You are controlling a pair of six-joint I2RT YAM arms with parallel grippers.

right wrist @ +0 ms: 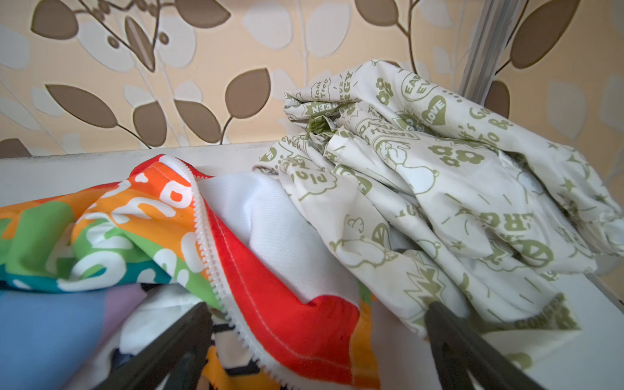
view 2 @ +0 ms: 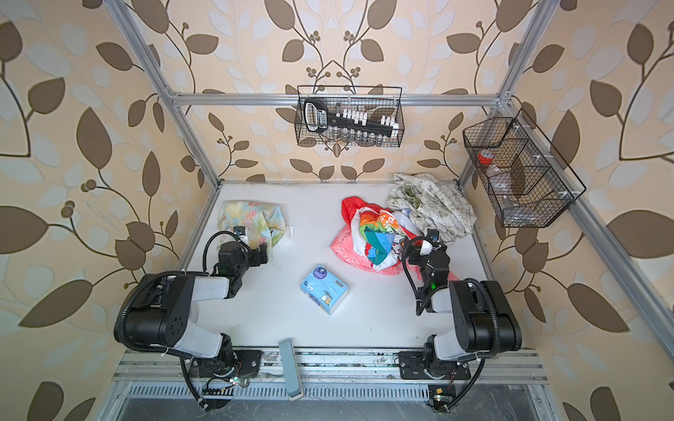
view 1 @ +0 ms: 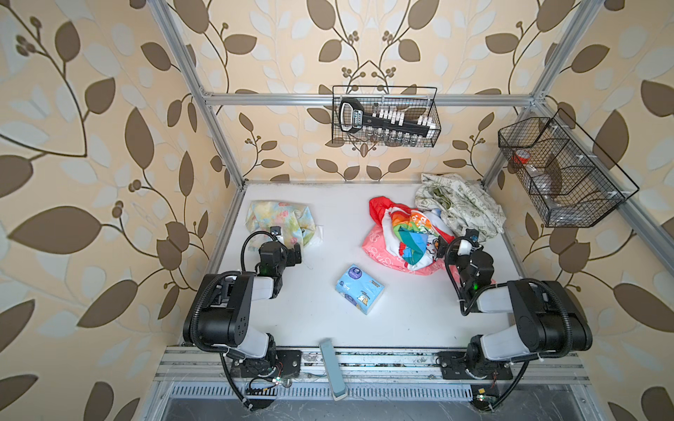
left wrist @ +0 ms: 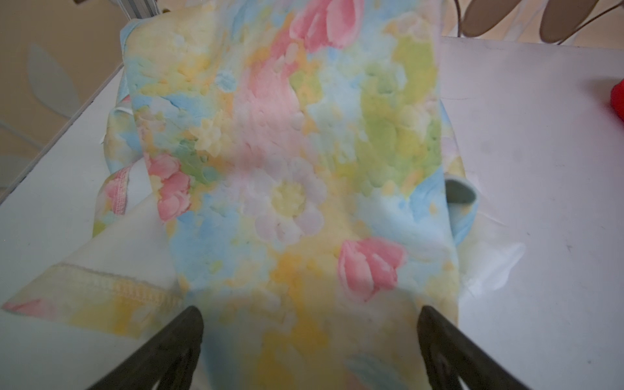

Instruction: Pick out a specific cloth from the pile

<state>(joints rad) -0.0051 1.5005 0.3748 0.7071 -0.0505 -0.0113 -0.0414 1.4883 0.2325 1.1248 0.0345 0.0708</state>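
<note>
My left end effector (left wrist: 309,310) stands wide at the near edge of the cloth (left wrist: 287,169). It looks soft, light and limp, so I'd pinch a raised fold.

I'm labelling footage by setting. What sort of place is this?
Probably a robot test cell dressed like a home, not a real room: a metal frame lined with leaf wallpaper, two robot arms bolted to a white table, and wire baskets hung on the frame.
</note>
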